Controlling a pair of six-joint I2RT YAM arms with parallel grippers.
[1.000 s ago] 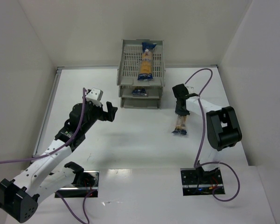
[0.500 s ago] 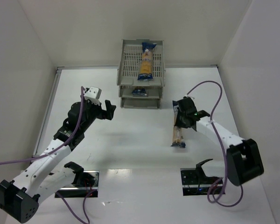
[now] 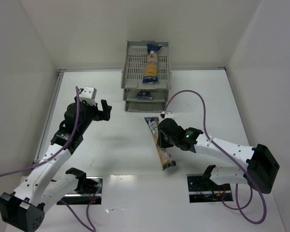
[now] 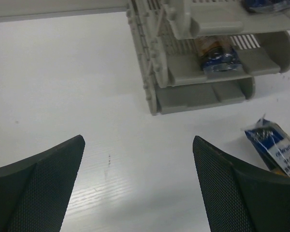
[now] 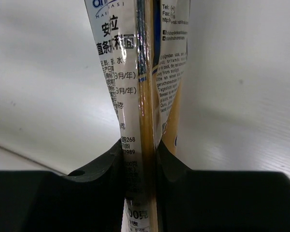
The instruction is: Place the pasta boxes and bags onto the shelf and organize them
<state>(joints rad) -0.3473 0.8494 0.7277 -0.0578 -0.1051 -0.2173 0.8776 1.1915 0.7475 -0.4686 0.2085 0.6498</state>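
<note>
Near the middle of the bench [image 3: 121,145], the right tool [image 5: 140,145] clamps a pasta packet [image 3: 165,157] mid-length, probably for balance. The left tool [image 4: 138,139] gapes empty.

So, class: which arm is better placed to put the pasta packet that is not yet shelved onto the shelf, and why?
Right. The right gripper is shut on the packet, a little in front of the shelf. The left gripper is open and holds nothing.
</note>
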